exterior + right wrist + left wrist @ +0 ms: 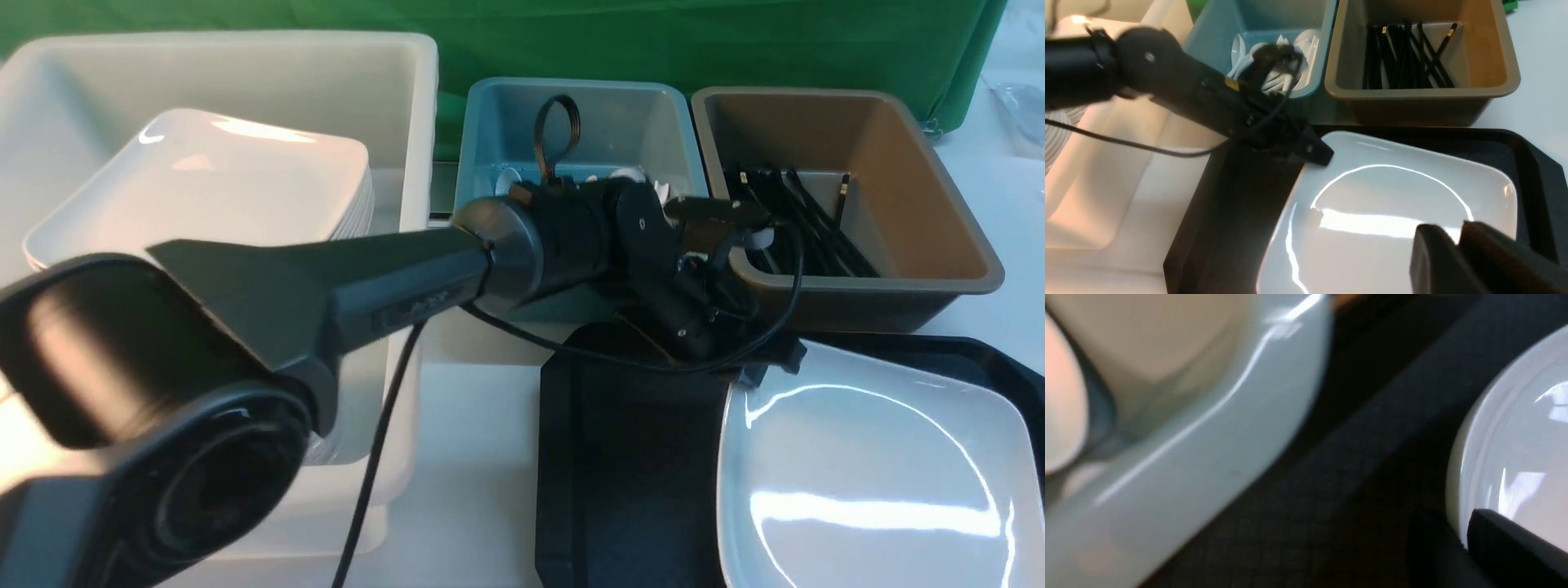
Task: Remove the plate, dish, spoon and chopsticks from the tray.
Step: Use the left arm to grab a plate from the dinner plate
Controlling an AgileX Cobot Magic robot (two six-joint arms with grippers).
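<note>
Now the plate (pixel 873 482) lies on the right part of the tray (pixel 629 457), and the left claw (pixel 759 369) looks clenched on its corner at the tray's far side, with one finger (pixel 1515 547) over the rim. The right claw (pixel 1457 245) is held up high, clear of the plate, jaws close together. I judge the plate stiff, rather heavy, glossy and slippery, and it would break if dropped, so the upturned rim is the place to hold, best at two opposite sides. The tray's raised rim must be cleared first. Just beyond the tray stand the blue tub (pixel 482 139) and brown tub (pixel 898 302), so room there is small; to the tray's left is open table (pixel 473 457) and the white tub (pixel 220 37) with stacked plates (pixel 212 180), which seems the freer way
</note>
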